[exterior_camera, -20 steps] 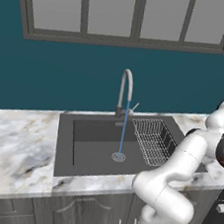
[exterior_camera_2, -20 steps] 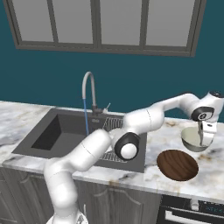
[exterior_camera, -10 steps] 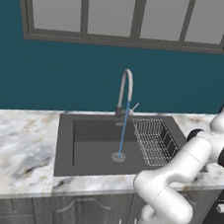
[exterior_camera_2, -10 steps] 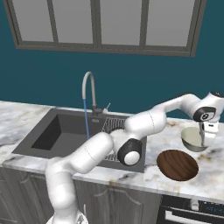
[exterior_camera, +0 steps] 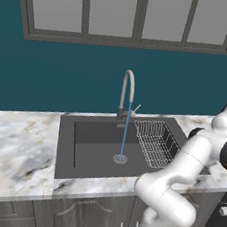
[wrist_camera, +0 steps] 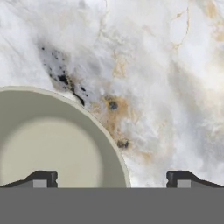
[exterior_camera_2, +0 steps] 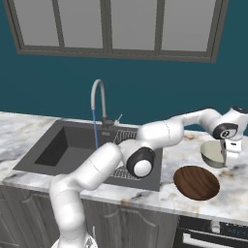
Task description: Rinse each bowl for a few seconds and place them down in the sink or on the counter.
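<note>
My gripper (wrist_camera: pixel 109 178) is wide open and holds nothing. In my hand view, one finger (wrist_camera: pixel 41 178) is over the cream bowl (wrist_camera: pixel 52 144), the other over bare counter (wrist_camera: pixel 166 87). The right view adds the brown bowl (exterior_camera_2: pixel 196 182) near it; the left view shows water running into the sink (exterior_camera: pixel 96 148)

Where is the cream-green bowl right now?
In the right base view, the cream-green bowl sits on the counter right of the sink, behind the brown bowl.

Bare counter (exterior_camera_2: pixel 191 145) is lying open left of the cream bowl (exterior_camera_2: pixel 212 154); the brown bowl (exterior_camera_2: pixel 196 182) is crowding its near side.
</note>
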{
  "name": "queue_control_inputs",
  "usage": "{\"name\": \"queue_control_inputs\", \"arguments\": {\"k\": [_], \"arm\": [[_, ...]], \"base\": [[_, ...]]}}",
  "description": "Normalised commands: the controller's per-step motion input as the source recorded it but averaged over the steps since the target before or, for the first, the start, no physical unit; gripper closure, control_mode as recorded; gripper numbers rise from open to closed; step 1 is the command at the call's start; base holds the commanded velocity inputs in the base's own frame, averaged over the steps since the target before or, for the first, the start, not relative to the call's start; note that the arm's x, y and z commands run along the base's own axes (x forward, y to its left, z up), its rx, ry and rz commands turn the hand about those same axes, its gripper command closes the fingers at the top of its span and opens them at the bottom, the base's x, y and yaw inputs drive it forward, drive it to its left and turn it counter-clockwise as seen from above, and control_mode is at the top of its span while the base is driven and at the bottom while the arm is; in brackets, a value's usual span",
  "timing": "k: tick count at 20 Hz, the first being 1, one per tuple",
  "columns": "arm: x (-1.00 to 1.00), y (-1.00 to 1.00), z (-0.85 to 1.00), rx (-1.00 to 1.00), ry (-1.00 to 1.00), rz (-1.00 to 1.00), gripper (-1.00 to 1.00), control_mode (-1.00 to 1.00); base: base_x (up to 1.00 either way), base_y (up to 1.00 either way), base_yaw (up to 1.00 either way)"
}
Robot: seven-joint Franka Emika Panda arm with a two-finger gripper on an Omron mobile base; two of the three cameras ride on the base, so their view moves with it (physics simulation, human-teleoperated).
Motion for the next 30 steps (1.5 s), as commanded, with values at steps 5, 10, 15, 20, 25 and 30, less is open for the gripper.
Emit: {"name": "queue_control_inputs", "arguments": {"k": [5,10,15,20,25,30], "arm": [[0.0,0.0,-0.09,0.0,0.0,0.0,-1.0,-1.0],[0.0,0.0,-0.15,0.02,0.0,0.01,-1.0,-1.0],[0.0,0.0,-0.16,0.02,0.0,0.02,-1.0,-1.0],[0.05,0.0,-0.12,0.02,0.0,0.01,1.0,-1.0],[0.01,0.0,0.02,0.02,0.0,0.0,1.0,-1.0],[0.0,0.02,0.36,0.0,0.01,0.0,1.0,-1.0]], "base": [[0.0,0.0,0.0],[0.0,0.0,0.0],[0.0,0.0,0.0],[0.0,0.0,0.0],[0.0,0.0,0.0],[0.0,0.0,0.0]]}}
